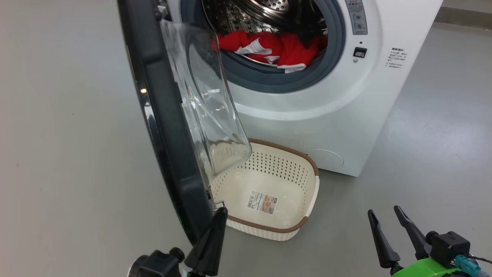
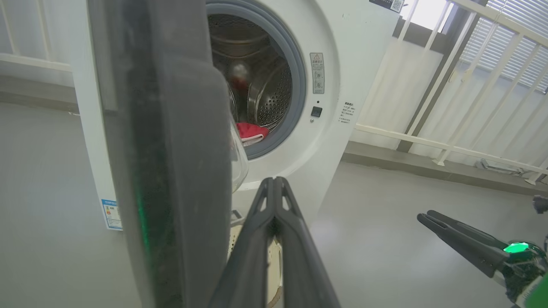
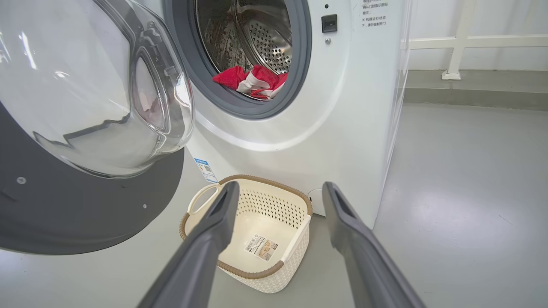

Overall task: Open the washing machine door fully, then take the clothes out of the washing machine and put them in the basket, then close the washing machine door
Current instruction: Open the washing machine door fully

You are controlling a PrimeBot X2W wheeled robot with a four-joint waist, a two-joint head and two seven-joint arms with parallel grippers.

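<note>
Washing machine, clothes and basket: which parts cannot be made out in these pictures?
- clothes, head view: rear part lost in dark shadow; their number is unclear.
- basket, head view: left side behind the washing machine door.
- washing machine, head view: top cut off by the edge; printed labels too small to read.

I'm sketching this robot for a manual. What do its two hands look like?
Each hand has two long, dark grey fingers tapering to points. The right hand sits on a bright green body with a black block, a teal connector and a dark cable; the left wrist view shows a green light on it. The left hand has a black base with a round knob.
</note>
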